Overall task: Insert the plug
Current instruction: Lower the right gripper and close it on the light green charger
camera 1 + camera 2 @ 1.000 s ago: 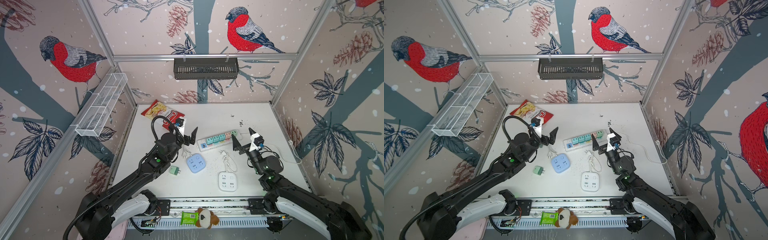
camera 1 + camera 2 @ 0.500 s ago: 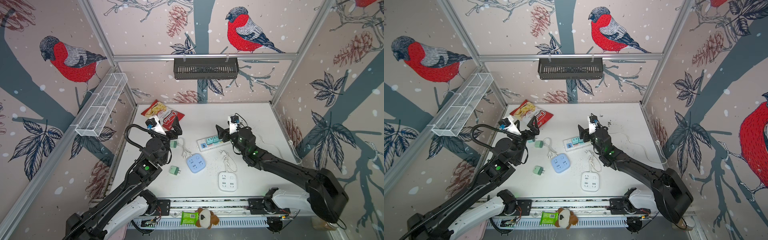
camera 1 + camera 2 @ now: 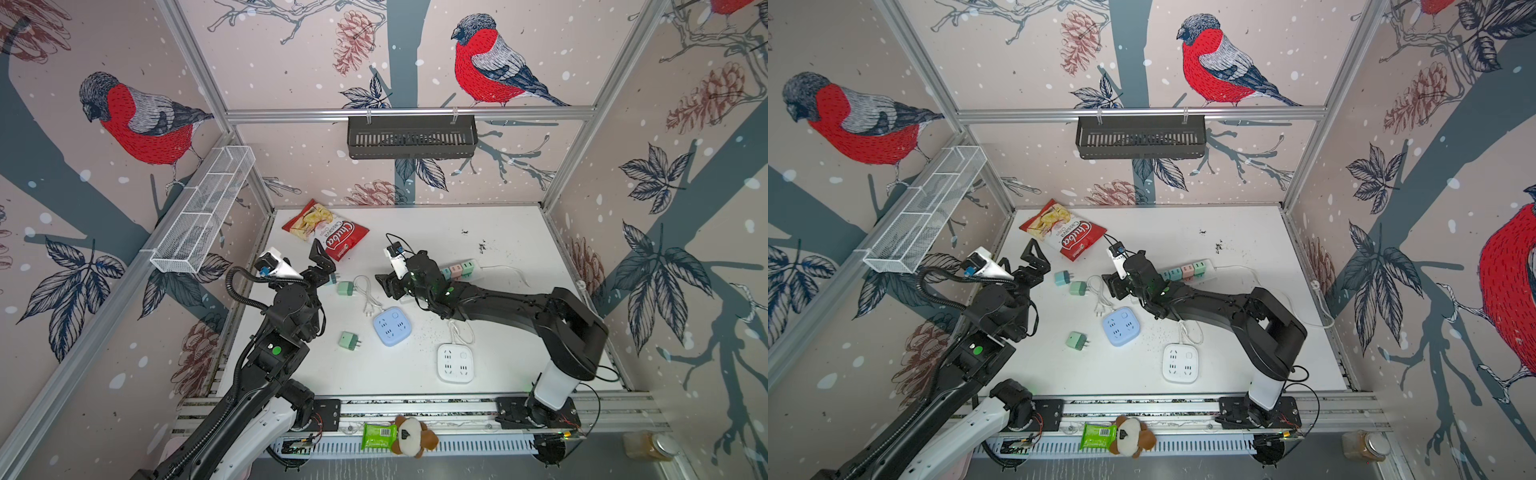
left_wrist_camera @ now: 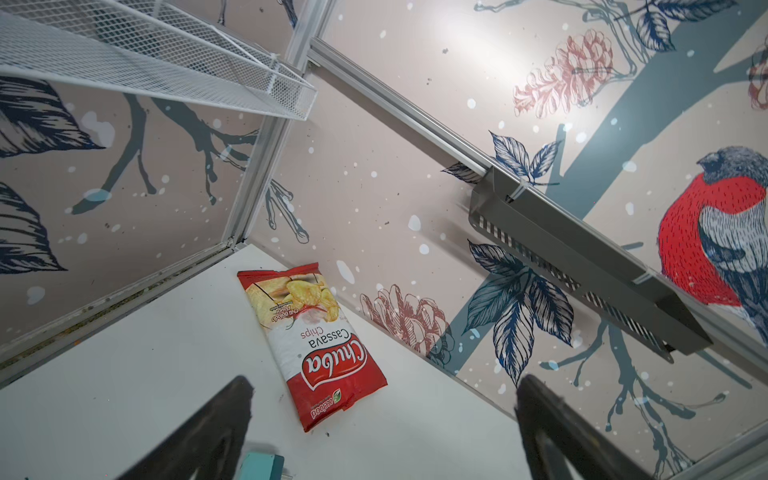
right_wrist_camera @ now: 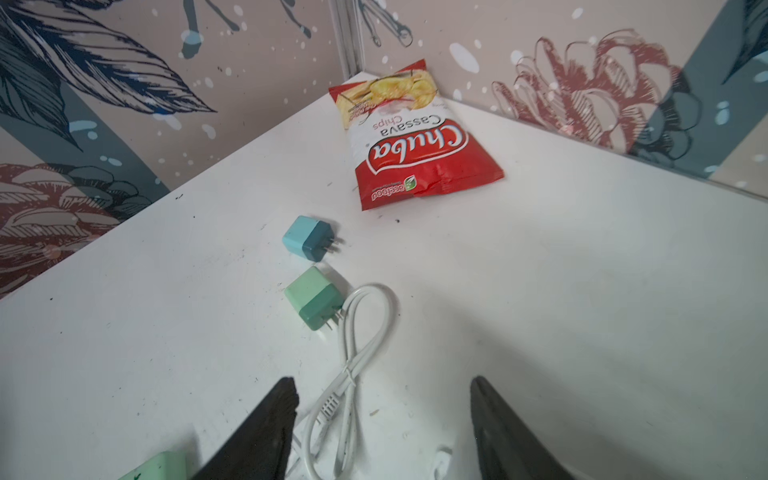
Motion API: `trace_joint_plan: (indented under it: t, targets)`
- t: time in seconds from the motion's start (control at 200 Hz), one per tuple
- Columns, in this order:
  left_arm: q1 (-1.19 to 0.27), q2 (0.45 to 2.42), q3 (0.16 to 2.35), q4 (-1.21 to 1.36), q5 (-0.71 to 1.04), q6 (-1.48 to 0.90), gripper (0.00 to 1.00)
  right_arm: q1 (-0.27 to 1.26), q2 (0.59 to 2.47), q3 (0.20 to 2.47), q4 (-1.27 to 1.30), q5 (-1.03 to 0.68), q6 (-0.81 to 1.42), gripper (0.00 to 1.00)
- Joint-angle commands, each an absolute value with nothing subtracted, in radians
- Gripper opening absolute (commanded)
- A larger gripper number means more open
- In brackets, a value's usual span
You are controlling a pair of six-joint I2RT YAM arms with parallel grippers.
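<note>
The plug (image 5: pixel 328 405), taken here to be the small white two-pin one at the end of the white cord (image 5: pixel 368 328), is seen lying flat on the table (image 5: pixel 582 270). It is near the green charger (image 5: pixel 313 303) and, in a top view, just beside the blue socket cube (image 3: pixel 392 326). It is judged to be very light, with a stiff and smooth moulded body, so it can easily be pushed away by a finger. The cord is soft and looped, and it is expected to pull a little on the plug. The plug should be taken by the two flat sides of its body, behind the thin pins, and not by the cord. The right gripper (image 5: pixel 382 382) is placed low over the table with its jaws partly apart. The plug lies on the table, below and away from the two fingers, and nothing is seen clamped. The left gripper (image 4: pixel 385 379) is spread wide and empty, near the teal charger (image 5: pixel 309 239), with the chips bag (image 5: pixel 415 137) beyond it.
</note>
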State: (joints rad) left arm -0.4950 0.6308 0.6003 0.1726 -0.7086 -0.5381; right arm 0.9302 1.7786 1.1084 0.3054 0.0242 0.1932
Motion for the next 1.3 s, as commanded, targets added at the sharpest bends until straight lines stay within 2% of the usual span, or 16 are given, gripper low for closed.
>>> trace_joint_plan:
  t: [0.0,0.46,0.74,0.926,1.146,1.296]
  targets:
    - [-0.471,0.596,0.583,0.143,-0.713,-0.619,0.98,0.938,1.865,1.191,0.236,-0.048,0.169,0.67]
    - [-0.458,0.595,0.575,0.209,-0.751,-0.559,0.98,0.977,2.287,1.693,-0.041,-0.07,0.049,0.74]
    - [-0.452,0.622,0.577,0.224,-0.755,-0.551,0.98,0.975,2.446,1.884,-0.124,-0.091,-0.005,0.74]
    - [-0.45,0.624,0.577,0.225,-0.754,-0.548,0.98,0.983,2.484,1.919,-0.142,-0.128,-0.037,0.73]
    - [-0.45,0.629,0.581,0.218,-0.733,-0.551,0.98,1.023,2.477,1.905,-0.146,-0.091,-0.086,0.68]
    - [-0.45,0.622,0.581,0.209,-0.726,-0.554,0.98,1.026,2.477,1.903,-0.15,-0.083,-0.084,0.6]
